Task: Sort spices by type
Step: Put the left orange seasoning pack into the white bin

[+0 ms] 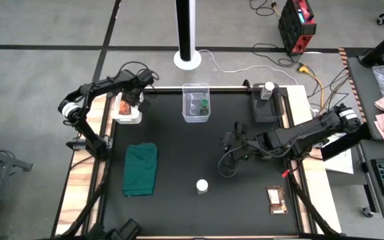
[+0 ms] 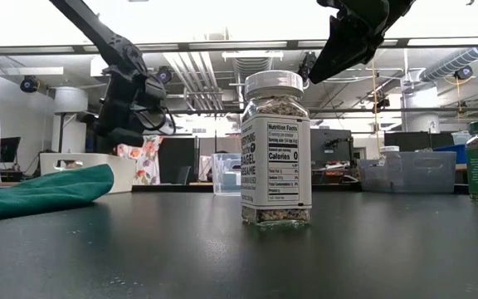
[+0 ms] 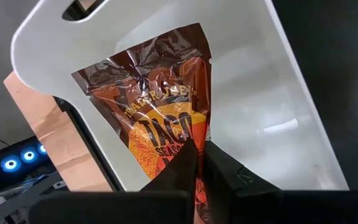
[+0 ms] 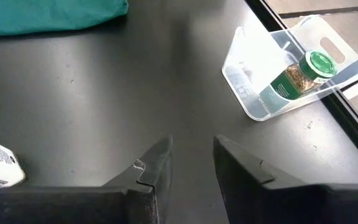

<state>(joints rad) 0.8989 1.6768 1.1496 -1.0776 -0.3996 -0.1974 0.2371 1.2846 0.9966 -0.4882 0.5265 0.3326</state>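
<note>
The left gripper (image 3: 196, 163) has its fingers pressed together on an orange-brown packet (image 3: 160, 118) and holds it over the white bin (image 1: 127, 112) at the left edge of the table (image 1: 179, 167), probably because the packets are collected there. The right gripper (image 4: 191, 163) hangs over the middle of the table with fingers a little apart and nothing between them. One green-lidded jar (image 4: 300, 74) already lies in the clear box (image 4: 253, 99), while the white-lidded jar (image 2: 276, 149) and the second packet (image 1: 276, 199) wait on the table near its front.

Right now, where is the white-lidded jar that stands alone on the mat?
In the high view the white-lidded jar stands upright near the mat's front edge, between the green cloth and the flat packet.
</note>
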